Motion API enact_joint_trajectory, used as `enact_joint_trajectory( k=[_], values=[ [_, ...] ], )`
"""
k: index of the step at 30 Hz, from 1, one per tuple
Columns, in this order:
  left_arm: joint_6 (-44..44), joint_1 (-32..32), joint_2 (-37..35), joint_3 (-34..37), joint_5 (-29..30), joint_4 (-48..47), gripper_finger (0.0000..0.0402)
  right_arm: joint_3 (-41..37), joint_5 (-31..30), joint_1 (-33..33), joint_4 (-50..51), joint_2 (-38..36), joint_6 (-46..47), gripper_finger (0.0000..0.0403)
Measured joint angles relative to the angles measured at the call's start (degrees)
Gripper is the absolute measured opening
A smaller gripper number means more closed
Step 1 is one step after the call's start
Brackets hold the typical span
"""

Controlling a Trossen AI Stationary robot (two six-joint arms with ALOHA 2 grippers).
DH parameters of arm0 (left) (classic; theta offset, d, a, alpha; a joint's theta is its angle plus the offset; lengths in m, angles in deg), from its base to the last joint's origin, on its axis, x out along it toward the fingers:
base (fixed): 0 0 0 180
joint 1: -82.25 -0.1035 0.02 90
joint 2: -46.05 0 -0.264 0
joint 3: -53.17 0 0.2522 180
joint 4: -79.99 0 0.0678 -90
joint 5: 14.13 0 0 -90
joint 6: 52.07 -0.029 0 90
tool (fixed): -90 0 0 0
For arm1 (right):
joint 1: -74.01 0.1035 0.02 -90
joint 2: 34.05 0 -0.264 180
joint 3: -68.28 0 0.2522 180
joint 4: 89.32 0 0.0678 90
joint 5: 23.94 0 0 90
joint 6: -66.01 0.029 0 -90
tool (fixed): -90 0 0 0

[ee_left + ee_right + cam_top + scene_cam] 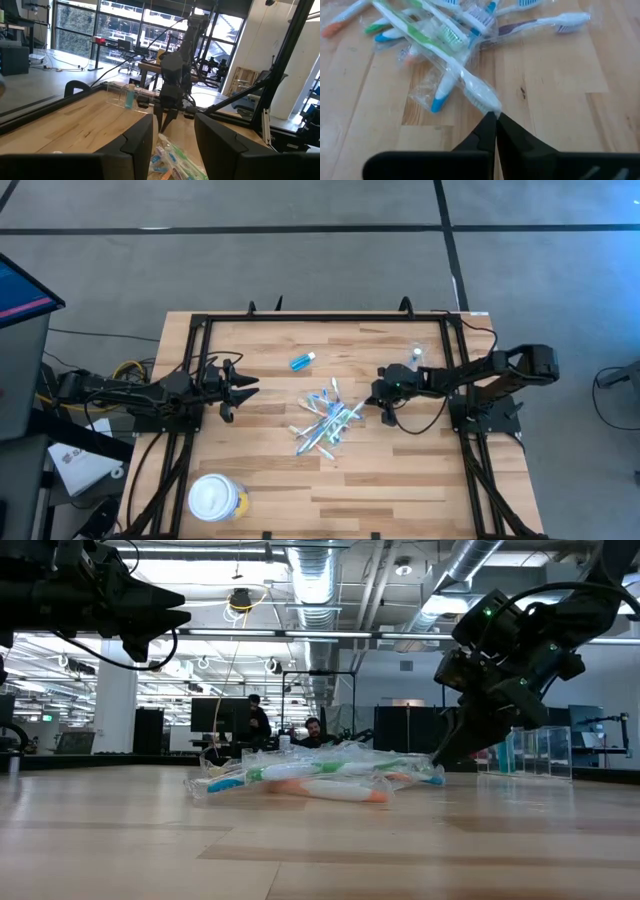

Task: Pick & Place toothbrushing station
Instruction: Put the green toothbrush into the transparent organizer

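Observation:
A heap of wrapped toothbrushes (325,422) in white, blue, green and pink lies on the wooden table's middle. My right gripper (494,116) slants down at the heap's right end, shut on the head end of one wrapped white toothbrush (470,86). A small blue tube with a white cap (302,361) lies flat behind the heap. A small clear rectangular box stands at the far right. My left gripper (240,385) hovers open, well left of the heap, with nothing between its fingers. My right gripper pinches the outermost tip of the white toothbrush's wrapped head end (491,106) between its two fingertips. The fingers come slanting down from the table's right, roughly along the brush. The brush lies flat on the table, its handle among the others in the heap.
A round yellow tub with a white lid (215,498) stands near the front left corner. A black frame (330,318) runs along the far side and both flanks of the table. Bare wood lies between the heap and the front edge.

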Motion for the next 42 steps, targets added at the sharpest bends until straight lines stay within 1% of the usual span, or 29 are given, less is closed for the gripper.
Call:
enact_joint_trajectory(
  k=[4, 6, 12, 20, 29, 34, 38, 42],
  values=[
    [0.0, 0.0, 0.0, 0.0, 0.0, 0.0, 0.0140, 0.1, -0.3, 0.0, 0.5, -0.2, 0.0, 0.0001],
    [0.0, 0.0, 0.0, 0.0, 0.0, 0.0, 0.0140, 1.1, -1.3, 0.0, 2.6, -0.6, 0.0, 0.0001],
    [0.0, 0.0, 0.0, 0.0, 0.0, 0.0, 0.0140, 6.4, -4.4, 0.0, 12.3, -2.8, -0.8, 0.0000],
    [0.1, 0.0, 0.5, 0.0, 0.0, 0.0, 0.0140, 11.9, -9.7, 0.1, 24.9, -8.6, -3.0, 0.0000],
    [0.2, 0.0, 2.2, 0.0, 0.0, 0.7, 0.0140, 17.3, -17.3, 0.5, 37.4, -14.8, -3.5, 0.0000],
    [0.2, 0.0, 2.2, 0.0, 0.0, 1.4, 0.0140, 21.9, -24.2, 2.1, 46.1, -15.6, -3.5, 0.0000],
    [0.2, 0.0, 2.2, 0.0, 0.0, 1.4, 0.0140, 25.1, -26.0, 2.7, 50.1, -15.8, -3.1, 0.0000],
    [0.2, 0.0, 2.2, 0.0, 0.0, 1.5, 0.0140, 27.9, -29.4, 2.6, 54.6, -15.8, -2.9, 0.0000]
  ],
)
